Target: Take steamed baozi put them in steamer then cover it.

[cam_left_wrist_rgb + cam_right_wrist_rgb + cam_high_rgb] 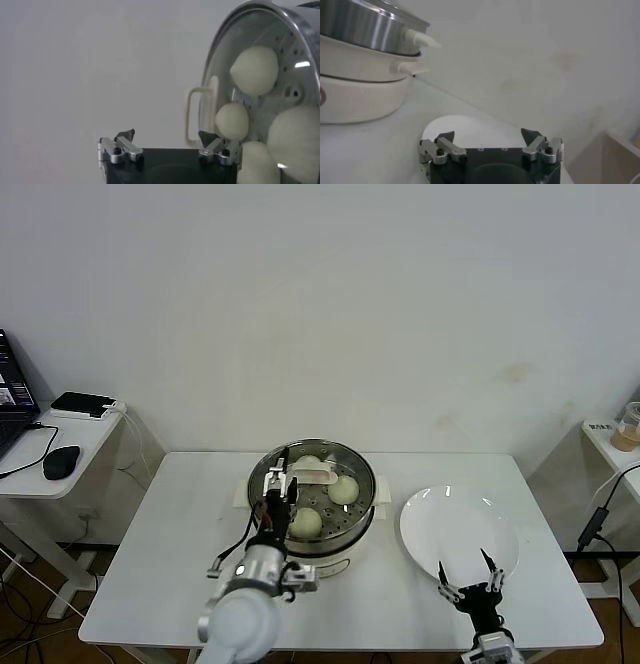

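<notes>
Cover (312,475) sits on steamer (355,524); left gripper (281,477) and right gripper (470,574) fingers spread, plate (430,519) nearby.

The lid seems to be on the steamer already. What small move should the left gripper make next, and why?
Probably lift the left gripper straight up and pull it back. The lid already covers the steamer with the baozi inside, and the fingers stand open clear of the handle, holding nothing. The right gripper waits open over the plate.

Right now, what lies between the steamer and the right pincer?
Only the empty white plate on the table, in the head view. The open right pincer hangs over its near rim, apart from the steamer.
</notes>
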Available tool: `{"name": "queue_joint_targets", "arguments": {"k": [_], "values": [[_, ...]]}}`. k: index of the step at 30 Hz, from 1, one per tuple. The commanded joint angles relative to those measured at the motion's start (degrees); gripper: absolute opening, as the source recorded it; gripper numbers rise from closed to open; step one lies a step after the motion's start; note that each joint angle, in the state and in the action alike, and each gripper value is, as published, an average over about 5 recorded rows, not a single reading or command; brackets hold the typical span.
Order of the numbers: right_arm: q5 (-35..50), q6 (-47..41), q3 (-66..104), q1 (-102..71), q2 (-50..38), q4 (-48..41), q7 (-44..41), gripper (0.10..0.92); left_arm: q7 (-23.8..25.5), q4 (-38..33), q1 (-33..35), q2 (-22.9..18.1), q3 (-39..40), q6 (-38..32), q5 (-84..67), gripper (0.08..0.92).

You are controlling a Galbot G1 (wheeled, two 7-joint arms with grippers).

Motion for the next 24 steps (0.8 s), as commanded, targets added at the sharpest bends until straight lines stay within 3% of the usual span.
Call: {"name": "queue_joint_targets", "arguments": {"k": [1,6,10,24], "values": [[3.6,0.8,-0.6,-0.9,-2.0,0.0,0.3,0.823,-19.8,-8.1,16.1,1.3,-12.9,-7.7,-47.0,0.823],[6.0,1.7,0.1,-2.4,-4.1,1.0,0.5,0.823,-25.5,-7.3,19.9,0.3,-20.9,-14.1,-75.0,0.823],[6.8,1.6,0.4,-2.7,-3.9,1.6,0.4,0.823,-25.3,-7.5,24.0,1.2,-26.4,-17.4,-84.7,0.823],[15.8,-0.2,-1.8,-6.2,-6.6,3.0,-4.3,0.823,-20.6,-2.9,30.3,1.8,-30.8,-19.6,-87.7,0.823]]}}
